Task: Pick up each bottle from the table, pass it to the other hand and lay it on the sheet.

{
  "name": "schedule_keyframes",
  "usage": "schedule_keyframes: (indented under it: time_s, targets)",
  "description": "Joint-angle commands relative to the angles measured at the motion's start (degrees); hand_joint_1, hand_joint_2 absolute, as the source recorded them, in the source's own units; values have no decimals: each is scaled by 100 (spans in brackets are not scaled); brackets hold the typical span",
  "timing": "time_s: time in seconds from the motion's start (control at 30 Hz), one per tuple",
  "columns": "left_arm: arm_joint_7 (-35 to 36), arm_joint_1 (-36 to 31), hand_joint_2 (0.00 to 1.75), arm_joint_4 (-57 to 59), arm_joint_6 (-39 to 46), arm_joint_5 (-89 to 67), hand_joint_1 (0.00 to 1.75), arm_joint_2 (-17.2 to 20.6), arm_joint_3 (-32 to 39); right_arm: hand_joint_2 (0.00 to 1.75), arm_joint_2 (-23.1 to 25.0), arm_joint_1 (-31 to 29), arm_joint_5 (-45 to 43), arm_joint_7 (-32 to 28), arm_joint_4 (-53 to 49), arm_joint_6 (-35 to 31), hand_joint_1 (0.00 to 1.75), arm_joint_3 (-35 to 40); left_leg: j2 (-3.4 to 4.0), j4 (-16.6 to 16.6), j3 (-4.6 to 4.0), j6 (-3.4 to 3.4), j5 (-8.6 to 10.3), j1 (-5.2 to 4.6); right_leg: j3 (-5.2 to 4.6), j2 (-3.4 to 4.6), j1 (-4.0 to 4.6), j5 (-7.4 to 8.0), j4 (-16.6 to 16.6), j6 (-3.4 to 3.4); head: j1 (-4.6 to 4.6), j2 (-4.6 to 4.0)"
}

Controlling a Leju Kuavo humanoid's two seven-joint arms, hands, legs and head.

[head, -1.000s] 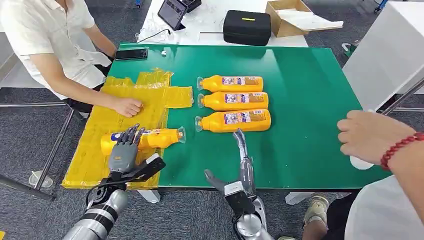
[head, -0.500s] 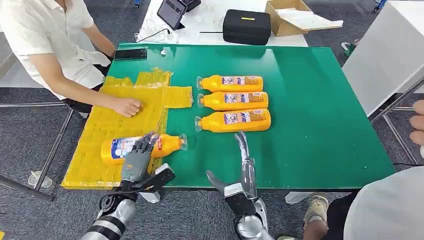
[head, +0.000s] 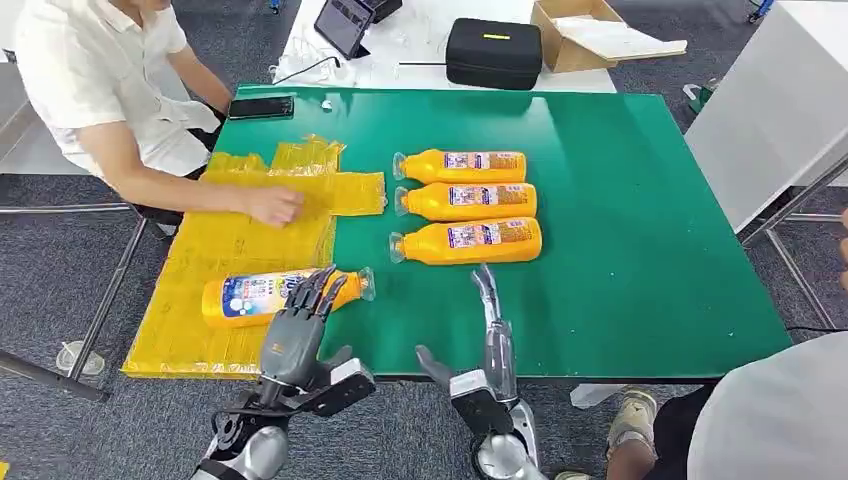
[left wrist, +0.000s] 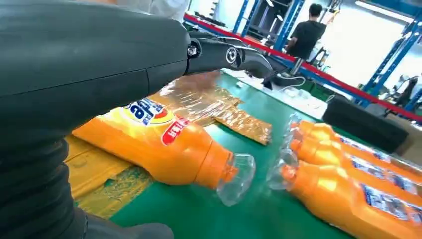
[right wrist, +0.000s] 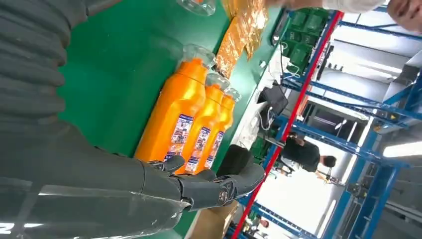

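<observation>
From the head view, your left hand (head: 297, 330) hovered with fingers spread and holding nothing, just over the near side of a bottle (head: 262, 297) that lay on its side on the yellow sheet (head: 215, 245), its clear cap end poking past the sheet's edge onto the green table (head: 640, 200). Your right hand (head: 487, 330) stood on edge with fingers straight, empty, near the closest of three bottles (head: 468, 200) lying side by side on the table. A person's hand (head: 272, 205) rested on the sheet.

From the left wrist view, you saw the laid bottle (left wrist: 164, 144) below your released fingers (left wrist: 224, 52), none of them touching it, with the other bottles (left wrist: 348, 174) just beyond its cap.

From the right wrist view, your right fingers (right wrist: 214, 186) were stretched out and apart from the three bottles (right wrist: 191, 124).
</observation>
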Motion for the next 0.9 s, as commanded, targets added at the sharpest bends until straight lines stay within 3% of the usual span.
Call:
schedule_keyframes:
  time_s: [0.03, 0.1, 0.17, 0.2, 0.23, 0.33, 0.47, 0.9]
  targets:
    - [57, -111, 175, -40, 184, 169, 0, 270, -442, 175, -132, -146, 179, -2, 316, -137, 0, 114, 8, -4, 28, 6, -8, -2, 25, -1, 2, -7, -2, -9, 0, 0]
    - [-186, -61, 175, -98, 108, 748, 0, 156, -387, 175, -163, -305, 618, -2, 774, -127, 0, 37, 7, -6, 33, 7, -8, -3, 31, -3, 2, -7, -5, -10, 0, 2]
    - [-561, 113, 175, -292, -664, 2115, 0, -186, -54, 175, -286, -434, 1613, 70, 1123, -426, 0, -151, 6, -6, 19, 5, -3, -2, 19, -1, 1, -2, -7, -5, 0, 2]
    - [-293, 223, 175, -453, -1206, 2815, 0, -406, 82, 175, -210, -295, 3050, 237, 954, -464, 0, -1016, 7, -9, 36, 11, -7, -5, 36, -4, 0, -5, -11, -6, 0, 0]
    - [-240, 275, 175, -542, -1251, 2954, 0, -492, 44, 175, -120, -223, 3753, 262, 803, -464, 0, -1637, -8, -4, 16, 10, -2, -5, 22, -16, -2, -5, -6, -2, -2, 0]
    - [59, 374, 175, -613, -1358, 3479, 0, -638, -37, 175, -561, -481, 4775, 802, 1034, -464, 0, -2099, -19, -3, 19, 14, -2, -9, 27, -27, -6, -8, -7, 0, 0, 0]
    - [256, 380, 175, -710, -972, 3606, 0, -619, -53, 175, -1153, -864, 4833, 1820, 1663, -243, 0, -1687, -6, -4, 11, 13, -2, -12, 21, -8, -12, 1, -11, 2, 0, 0]
    - [408, 331, 175, -430, -502, 3635, 0, -748, 201, 175, -1308, -1036, 4768, 2476, 1724, 16, 0, -1528, 12, -2, 33, 16, -13, -14, 33, 3, -8, -8, -4, -4, 0, 0]
